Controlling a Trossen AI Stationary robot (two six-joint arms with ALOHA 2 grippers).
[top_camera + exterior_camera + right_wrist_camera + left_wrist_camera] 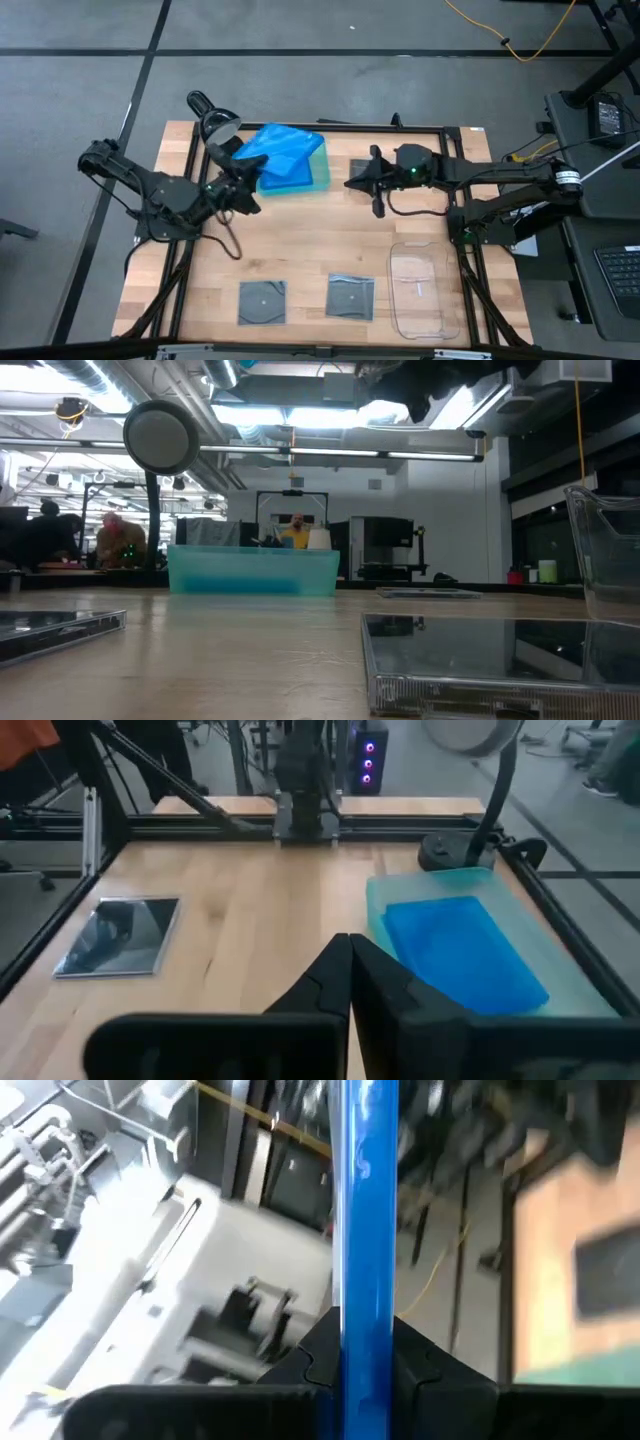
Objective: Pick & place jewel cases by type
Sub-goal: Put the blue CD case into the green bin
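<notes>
On my table [300,240], the green tray [315,178] holds blue cases [290,165]. My left gripper [243,172] pinches another blue case [365,1230] above it. The right gripper [352,183], fingers together, hovers beside it. Two grey cases [263,302] lie near the clear tray [420,290].

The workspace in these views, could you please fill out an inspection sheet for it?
Surface: wooden table, bare in the middle.
Job's things: blue cases in the green tray; three grey cases on the wood; clear tray empty.
Clutter: a black desk lamp at the table's edge.
Grippers: left gripper shut on a blue case; right gripper shut, empty.
Cables: yellow cable on the floor.
Surroundings: people at desks behind.
</notes>
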